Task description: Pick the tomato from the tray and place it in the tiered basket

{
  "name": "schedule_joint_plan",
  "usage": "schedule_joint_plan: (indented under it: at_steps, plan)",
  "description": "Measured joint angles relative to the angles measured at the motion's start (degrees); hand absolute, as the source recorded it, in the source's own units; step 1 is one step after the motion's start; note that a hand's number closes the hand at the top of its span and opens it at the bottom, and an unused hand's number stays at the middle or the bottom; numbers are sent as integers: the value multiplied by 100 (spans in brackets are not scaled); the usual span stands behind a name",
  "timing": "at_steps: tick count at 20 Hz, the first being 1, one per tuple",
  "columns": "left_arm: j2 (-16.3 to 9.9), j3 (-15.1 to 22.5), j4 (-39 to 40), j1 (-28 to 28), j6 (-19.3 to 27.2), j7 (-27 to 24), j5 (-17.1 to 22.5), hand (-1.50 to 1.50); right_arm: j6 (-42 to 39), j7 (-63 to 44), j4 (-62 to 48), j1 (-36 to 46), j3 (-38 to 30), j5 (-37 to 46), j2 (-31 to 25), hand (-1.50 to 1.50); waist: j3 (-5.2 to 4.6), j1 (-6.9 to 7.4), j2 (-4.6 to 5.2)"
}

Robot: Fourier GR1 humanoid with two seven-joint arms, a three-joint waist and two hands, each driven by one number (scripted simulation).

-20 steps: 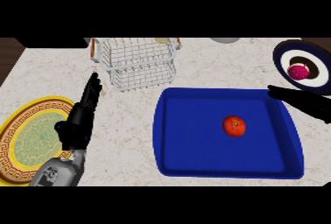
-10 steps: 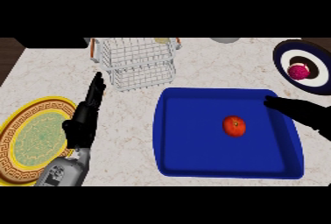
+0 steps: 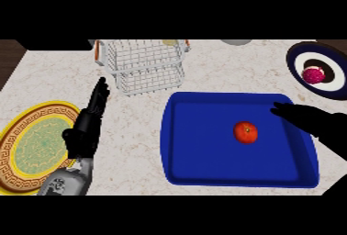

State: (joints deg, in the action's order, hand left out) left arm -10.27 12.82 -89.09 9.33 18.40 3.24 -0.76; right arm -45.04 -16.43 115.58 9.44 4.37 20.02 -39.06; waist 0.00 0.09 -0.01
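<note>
The blue tray [image 3: 203, 160] lies at the right of the counter, and the wire tiered basket [image 3: 146, 66] stands beyond its far-left corner. The right hand [image 3: 308, 117], fingers straight and holding nothing, hovers over the tray's right side, much nearer than the open left hand [image 3: 88, 124] resting left of the tray. The tomato [image 3: 246, 132] sits near the tray's middle, just left of the right hand's fingertips.

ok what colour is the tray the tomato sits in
Deep blue: the rectangular blue tray holding the round red tomato, clearest in the head view.
</note>
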Motion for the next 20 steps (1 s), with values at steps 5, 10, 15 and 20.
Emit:
schedule_joint_plan:
  at_steps: [5, 10, 15, 20]
  plan:
    - [91, -90, 33, -17, -86, -36, -78, 0, 128, 595, -122, 15, 283, 775, 110, -150, 2, 6, 2]
    - [147, -206, 76, -35, -217, -102, -160, 0, 407, 1120, -301, -11, 367, 1473, 247, -150, 0, 0, 1]
    - [233, -359, 222, 17, -330, -163, -178, 0, 577, 1121, -698, 144, 379, 1997, 551, -150, 0, 1, 3]
    - [300, -375, -11, -52, -364, 14, -326, 0, 615, 1260, -1013, 109, 268, 2284, 744, -150, -1, -1, 0]
